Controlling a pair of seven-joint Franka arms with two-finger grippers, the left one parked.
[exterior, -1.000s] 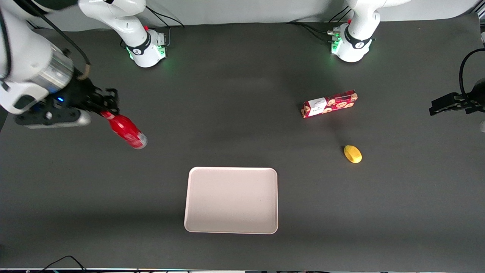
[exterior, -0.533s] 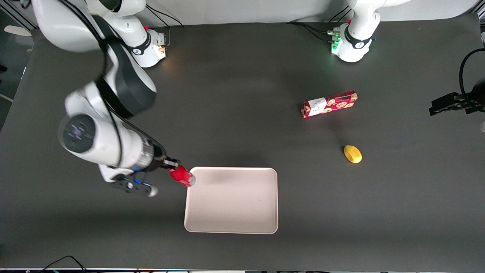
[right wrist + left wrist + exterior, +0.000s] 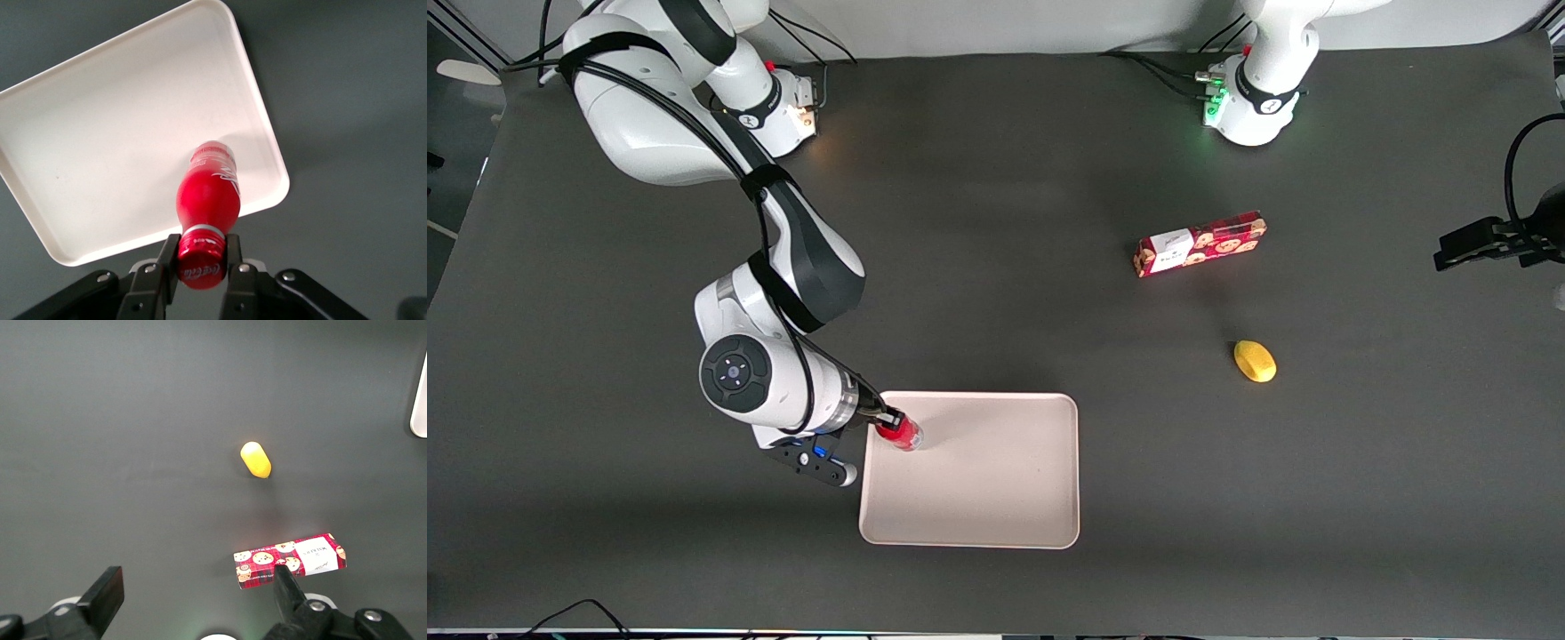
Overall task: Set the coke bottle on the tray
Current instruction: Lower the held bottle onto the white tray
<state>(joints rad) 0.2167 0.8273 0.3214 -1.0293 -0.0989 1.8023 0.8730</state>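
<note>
The coke bottle (image 3: 901,433) is a slim glossy red bottle with a red cap. My right gripper (image 3: 887,425) is shut on its cap and holds it over the corner of the tray (image 3: 996,498) nearest the working arm's base. In the right wrist view the black fingers (image 3: 165,261) clamp the cap, the gripper (image 3: 200,261) holds the bottle (image 3: 208,197) base-down, and the pale pinkish-cream tray (image 3: 100,133) lies under it. I cannot tell whether the bottle's base touches the tray.
A flat red patterned box (image 3: 1199,244) and a small yellow object (image 3: 1255,361) lie toward the parked arm's end of the table; both also show in the left wrist view, the box (image 3: 290,560) and the yellow object (image 3: 255,459).
My right gripper has carried the bottle from the working arm's end of the table to the tray's corner, lowered it, and turned it more upright.
</note>
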